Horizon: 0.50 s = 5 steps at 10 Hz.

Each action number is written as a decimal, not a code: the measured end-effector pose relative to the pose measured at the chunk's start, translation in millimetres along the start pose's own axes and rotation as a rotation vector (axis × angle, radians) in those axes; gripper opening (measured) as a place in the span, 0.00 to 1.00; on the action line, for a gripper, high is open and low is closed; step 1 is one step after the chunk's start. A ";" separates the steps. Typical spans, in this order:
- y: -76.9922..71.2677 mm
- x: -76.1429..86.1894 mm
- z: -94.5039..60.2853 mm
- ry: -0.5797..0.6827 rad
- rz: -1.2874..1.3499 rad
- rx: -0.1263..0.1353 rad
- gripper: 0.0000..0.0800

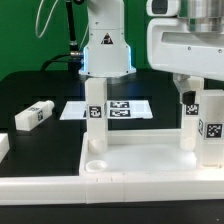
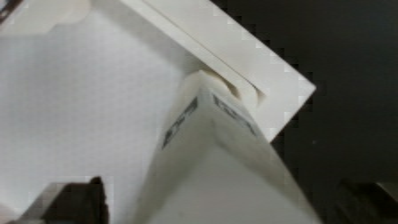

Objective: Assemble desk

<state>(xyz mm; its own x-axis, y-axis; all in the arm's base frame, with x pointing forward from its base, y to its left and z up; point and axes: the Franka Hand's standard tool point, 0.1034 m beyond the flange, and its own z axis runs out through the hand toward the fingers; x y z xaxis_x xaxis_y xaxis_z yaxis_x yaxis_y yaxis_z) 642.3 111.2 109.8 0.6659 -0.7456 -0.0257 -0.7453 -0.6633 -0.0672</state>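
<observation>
**Fig.** The tabletop (image 1: 150, 178) lies rim-up in the foreground, so its corner sockets face upward to receive legs. The claw (image 2: 222, 198) stands wide open and holds nothing, straddling an upright leg (image 2: 222, 160) that its socket apparently supports unaided. A loose leg (image 1: 33, 115) lies on the black desk (image 1: 40, 85).

The exterior view's right edge cuts off the tabletop (image 1: 140, 190) and the rightmost leg (image 1: 213, 135). A white piece (image 1: 3, 146) at the exterior view's left edge shows too little to name. An upright leg (image 1: 95, 112) hides part of the marker board (image 1: 125, 108). The wrist view is blurred; of the claw's fingers (image 2: 75, 203) only dark tips show.
</observation>
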 end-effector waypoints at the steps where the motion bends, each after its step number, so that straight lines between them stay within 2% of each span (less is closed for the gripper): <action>1: 0.9 1.2 -0.1 0.003 -0.055 -0.003 0.81; 3: 2.9 3.9 -0.2 0.011 -0.197 -0.013 0.81; 5: 4.6 5.2 1.7 0.023 -0.610 -0.041 0.81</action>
<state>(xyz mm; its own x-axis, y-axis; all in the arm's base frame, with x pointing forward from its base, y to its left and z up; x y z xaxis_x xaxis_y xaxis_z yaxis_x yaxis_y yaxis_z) 642.4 104.4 107.6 0.9724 -0.2317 0.0264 -0.2311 -0.9726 -0.0242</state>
